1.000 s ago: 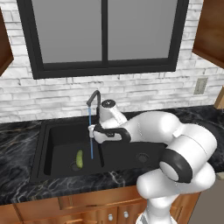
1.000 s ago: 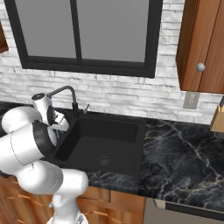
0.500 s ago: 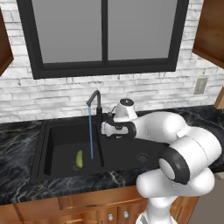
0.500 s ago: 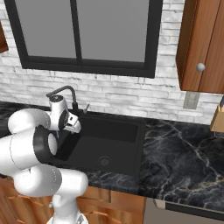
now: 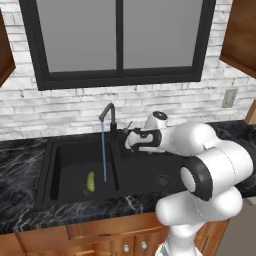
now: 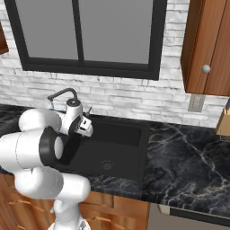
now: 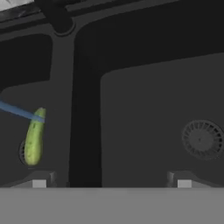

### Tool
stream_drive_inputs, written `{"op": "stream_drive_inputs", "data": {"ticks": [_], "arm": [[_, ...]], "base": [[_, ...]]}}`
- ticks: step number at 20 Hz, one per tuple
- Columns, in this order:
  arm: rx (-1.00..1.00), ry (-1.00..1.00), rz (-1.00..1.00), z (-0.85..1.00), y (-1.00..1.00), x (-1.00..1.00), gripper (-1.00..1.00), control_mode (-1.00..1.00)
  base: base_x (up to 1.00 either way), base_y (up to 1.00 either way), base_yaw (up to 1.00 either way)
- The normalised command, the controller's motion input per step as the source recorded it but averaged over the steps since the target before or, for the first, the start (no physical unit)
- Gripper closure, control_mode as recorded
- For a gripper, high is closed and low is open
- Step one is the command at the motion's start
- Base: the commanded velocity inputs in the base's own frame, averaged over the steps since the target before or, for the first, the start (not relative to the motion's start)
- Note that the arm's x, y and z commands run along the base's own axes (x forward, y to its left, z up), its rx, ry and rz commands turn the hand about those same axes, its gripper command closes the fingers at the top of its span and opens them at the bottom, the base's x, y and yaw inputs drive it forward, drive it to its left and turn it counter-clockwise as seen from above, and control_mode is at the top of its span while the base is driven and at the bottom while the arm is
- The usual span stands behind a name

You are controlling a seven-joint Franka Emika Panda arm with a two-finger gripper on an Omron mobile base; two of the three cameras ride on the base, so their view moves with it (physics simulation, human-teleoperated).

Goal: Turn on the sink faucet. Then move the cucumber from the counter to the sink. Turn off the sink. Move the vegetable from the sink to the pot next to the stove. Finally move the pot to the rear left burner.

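Note:
The black faucet (image 5: 108, 116) is running, and a thin blue stream (image 5: 103, 152) falls into the left basin of the sink (image 5: 50, 150). On that basin's floor by the drain lies the yellowish-green cucumber (image 5: 91, 181), just left of the stream. My gripper (image 5: 125, 146) hovers over the divider between the basins, just right of the faucet and below its thin lever (image 5: 129, 124). It is open with nothing between its fingertips (image 7: 41, 183). From the right side the gripper (image 6: 89, 131) hangs under the faucet (image 6: 63, 94).
The right basin holds nothing but its round drain (image 7: 202, 139). Black marble counter (image 6: 188, 152) stretches to the right, with a knife block (image 6: 223, 122) at its far end. A wall outlet (image 5: 229, 98) and a wooden upper cabinet (image 6: 206, 45) sit above.
My hand has swung right, from beside the water stream over the left basin to the divider by the faucet base. The cucumber lies still and the water keeps running.

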Motion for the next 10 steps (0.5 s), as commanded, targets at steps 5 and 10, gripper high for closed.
{"op": "stream_drive_inputs", "data": {"ticks": [5, 10], "arm": [[0.08, -0.16, 0.05, -0.01, -0.27, 0.50, -1.00, -1.00], [0.05, -0.25, 0.06, 0.00, -0.16, 0.42, -1.00, -1.00]], "base": [[0.00, 0.00, 0.00], [0.00, 0.00, 0.00]]}}
